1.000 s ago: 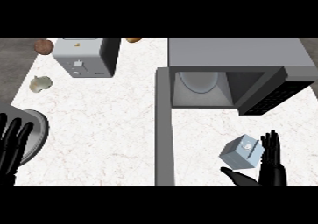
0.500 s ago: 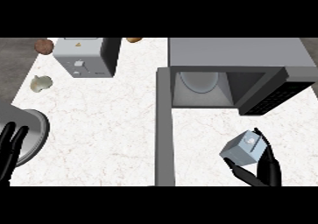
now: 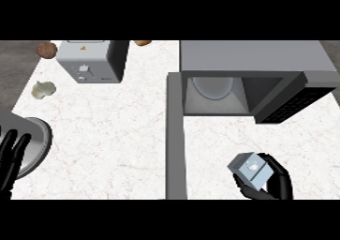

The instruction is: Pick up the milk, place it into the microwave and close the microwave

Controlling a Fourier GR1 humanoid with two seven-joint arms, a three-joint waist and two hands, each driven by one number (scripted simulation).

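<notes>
White marble counter [image 3: 117,136] fills the view. Right hand [image 3: 275,180] has its fingers and thumb curled round the milk [image 3: 252,169], a small carton tilted near the lower edge, in front of the microwave [image 3: 248,77]. That microwave stands open, door [image 3: 295,101] swung out on the left. Left hand [image 3: 6,159] rests with straight fingers over a metal bowl [image 3: 35,140]. Toaster [image 3: 89,61] sits at the back.

A single head view looks steeply down on the desk [image 3: 117,140] from above its near edge. The microwave [image 3: 255,61] fills the upper right of the frame, the toaster [image 3: 86,63] the upper left; both hands enter at the bottom corners.
</notes>
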